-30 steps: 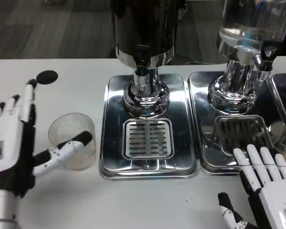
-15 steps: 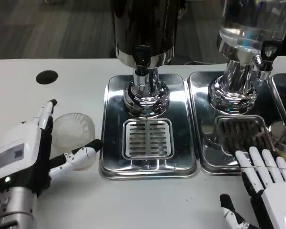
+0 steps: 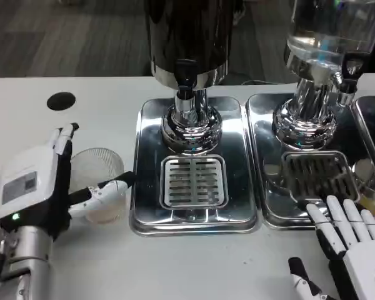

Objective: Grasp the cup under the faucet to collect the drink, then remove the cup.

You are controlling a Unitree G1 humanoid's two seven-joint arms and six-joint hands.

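The left hand (image 3: 40,187) sits well left of the dark drink dispenser (image 3: 189,44), its fingers still open and nearly straight beside the clear plastic cup (image 3: 102,184), thumb across the cup's near side. The cup stands upright on the white worktop (image 3: 94,256), just beside the left edge of that dispenser's steel drip tray (image 3: 195,169) and not under the faucet (image 3: 186,78). A black round hole (image 3: 62,100) in the worktop lies left of the dispenser, behind the hand, with bare worktop between them. In front of the tray's near rim a wide strip of worktop runs open. The slotted grate (image 3: 194,181) below the faucet carries nothing. Right of the dark dispenser stands a clear-tank dispenser (image 3: 328,37) on its own drip tray (image 3: 300,162), the two trays' edges nearly touching. The right hand (image 3: 350,237) lies at that second tray's near rim, fingers spread apart and straight, holding nothing, fingertips reaching over the rim.
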